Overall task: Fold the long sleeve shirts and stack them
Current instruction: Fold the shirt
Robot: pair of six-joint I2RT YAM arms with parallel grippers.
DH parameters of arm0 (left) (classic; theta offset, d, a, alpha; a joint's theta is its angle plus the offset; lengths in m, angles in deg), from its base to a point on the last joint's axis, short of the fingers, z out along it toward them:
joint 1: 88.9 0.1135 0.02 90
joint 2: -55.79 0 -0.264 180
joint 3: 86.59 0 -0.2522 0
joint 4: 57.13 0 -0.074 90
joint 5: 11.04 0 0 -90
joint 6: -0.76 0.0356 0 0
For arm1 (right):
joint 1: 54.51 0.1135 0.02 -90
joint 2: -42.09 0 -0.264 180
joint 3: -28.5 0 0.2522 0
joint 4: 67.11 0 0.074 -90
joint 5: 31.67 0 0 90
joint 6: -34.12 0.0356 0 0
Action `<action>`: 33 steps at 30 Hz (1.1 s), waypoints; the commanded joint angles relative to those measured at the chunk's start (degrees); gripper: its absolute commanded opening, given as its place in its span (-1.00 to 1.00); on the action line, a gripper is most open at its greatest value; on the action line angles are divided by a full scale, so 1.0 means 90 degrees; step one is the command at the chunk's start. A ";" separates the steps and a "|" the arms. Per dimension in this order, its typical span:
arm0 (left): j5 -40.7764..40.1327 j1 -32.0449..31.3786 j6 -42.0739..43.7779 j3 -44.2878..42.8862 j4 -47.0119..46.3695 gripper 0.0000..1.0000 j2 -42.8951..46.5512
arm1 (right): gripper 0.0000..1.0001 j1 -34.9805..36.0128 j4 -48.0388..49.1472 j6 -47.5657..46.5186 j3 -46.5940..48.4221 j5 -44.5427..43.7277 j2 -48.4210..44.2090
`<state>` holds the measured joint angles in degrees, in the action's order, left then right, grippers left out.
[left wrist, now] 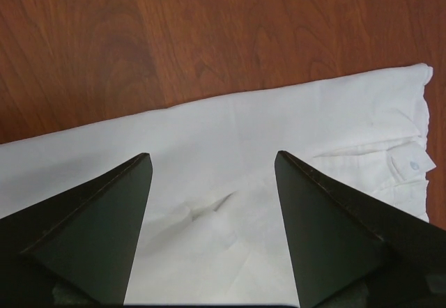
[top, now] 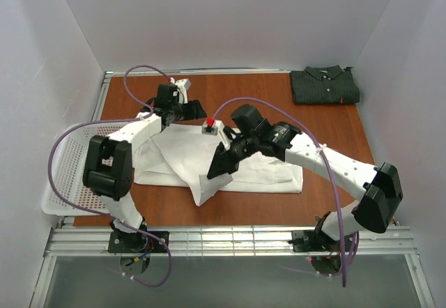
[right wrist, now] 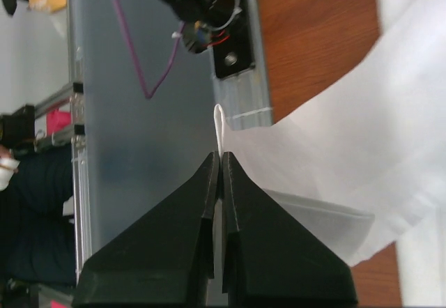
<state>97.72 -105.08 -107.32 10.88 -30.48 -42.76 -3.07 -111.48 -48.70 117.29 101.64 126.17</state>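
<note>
White shirt (top: 268,174): right end effector (right wrist: 220,159) pinching its lifted fold; left end effector (left wrist: 212,156) spread, just above its far edge.

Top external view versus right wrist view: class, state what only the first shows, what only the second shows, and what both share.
Top external only: the folded dark shirt at the far right, the mesh basket at the left, the left hand. Right wrist only: a close look at the right hand shut on a thin edge of the white shirt. Both: that shirt and the wooden table.
</note>
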 commanded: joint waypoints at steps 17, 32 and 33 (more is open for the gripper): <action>0.0220 -0.0272 -0.1602 -0.1099 0.0131 0.22 -0.2429 | -0.97 0.2096 0.0510 0.0208 -0.0963 0.0139 -0.0103; 0.0268 -0.0272 -0.2512 -0.1011 -0.0289 0.22 -0.2684 | -0.97 0.2595 0.0569 0.0403 -0.0992 0.0149 0.0209; 0.0327 -0.0272 -0.2493 -0.1040 -0.0279 0.25 -0.2674 | -0.97 0.2605 0.0579 0.0413 -0.0954 0.0071 0.0229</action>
<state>102.95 -107.40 -129.11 0.65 -35.05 -64.85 19.50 -107.65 -45.99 108.78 102.10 127.19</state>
